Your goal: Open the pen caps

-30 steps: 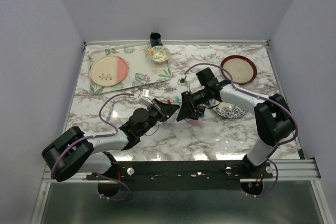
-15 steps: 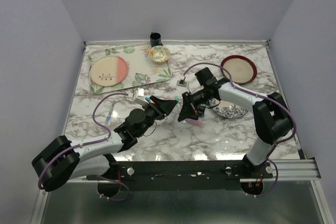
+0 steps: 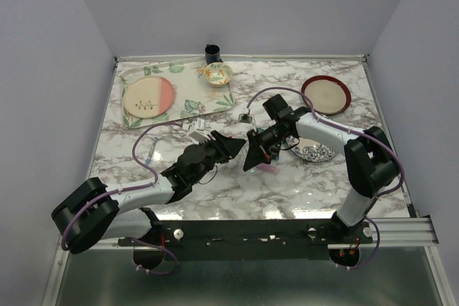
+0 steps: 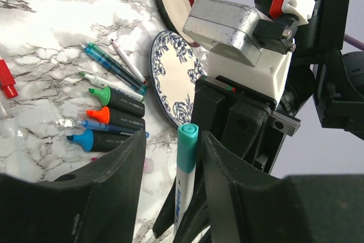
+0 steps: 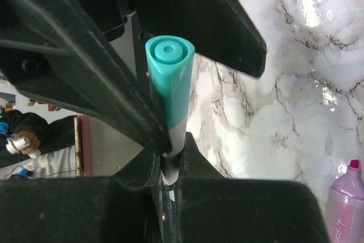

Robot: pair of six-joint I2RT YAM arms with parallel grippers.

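A white pen (image 4: 181,197) with a teal pen cap (image 4: 187,140) stands between the two grippers above the table. My right gripper (image 5: 170,157) is shut on the pen's white barrel below the cap (image 5: 169,78). My left gripper (image 4: 173,140) is open, one finger on each side of the teal cap, with a gap on its left side. In the top view the left gripper (image 3: 233,147) and right gripper (image 3: 252,154) meet tip to tip. On the table lie highlighters with a green cap (image 4: 100,94), an orange cap (image 4: 96,114) and a blue cap (image 4: 81,139).
A pink highlighter (image 5: 347,197) lies below the grippers. Thin pens (image 4: 114,64) and a blue-patterned plate (image 3: 313,151) lie close to the right arm. A red plate (image 3: 325,94) sits further back. A placemat holds a pink-and-cream plate (image 3: 148,96) and a small bowl (image 3: 217,73), with a dark cup (image 3: 213,52) at its back edge.
The right jaws have closed on the pen and the left jaws have spread apart. The left arm has shifted slightly; both grippers stay together at the table's middle.
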